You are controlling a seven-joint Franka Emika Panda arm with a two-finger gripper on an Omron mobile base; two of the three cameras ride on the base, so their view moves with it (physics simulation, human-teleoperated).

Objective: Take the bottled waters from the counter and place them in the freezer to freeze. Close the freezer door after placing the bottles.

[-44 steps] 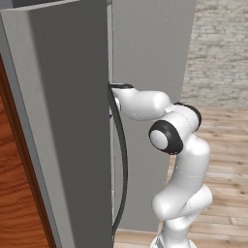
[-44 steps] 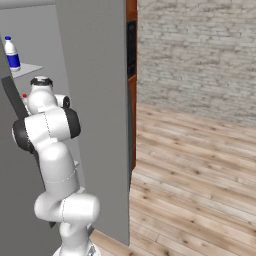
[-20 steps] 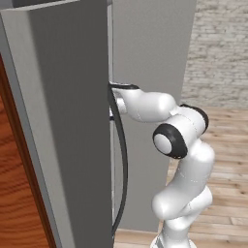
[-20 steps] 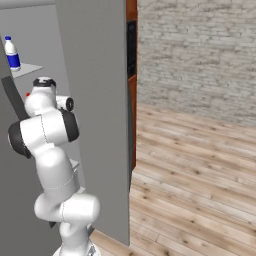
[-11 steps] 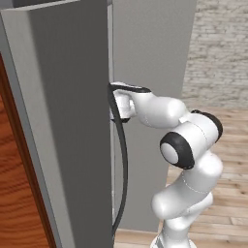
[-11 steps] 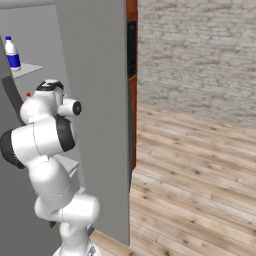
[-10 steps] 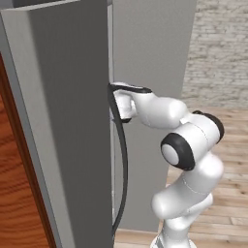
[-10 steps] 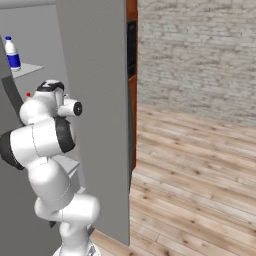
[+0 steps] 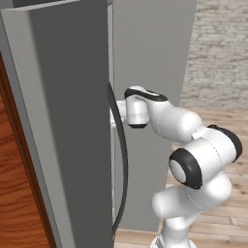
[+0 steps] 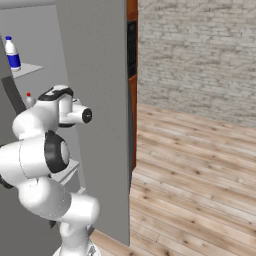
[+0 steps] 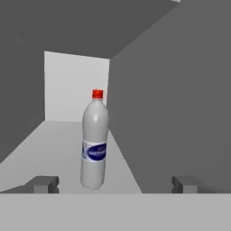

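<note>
I count two water bottles: one red-capped bottle point(image 11: 94, 142) at twelve o'clock from the hand, one blue-capped bottle point(image 10: 12, 53) at ten o'clock. Two fingertips point(image 11: 43, 184).

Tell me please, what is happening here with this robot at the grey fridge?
The robot arm reaches into the open freezer. Its gripper is open and holds nothing. Just in front of it, the red-capped bottle stands upright on a grey shelf, apart from the fingers. The blue-capped bottle stands on a higher shelf. The freezer door is open, so closing it remains to be done.
</note>
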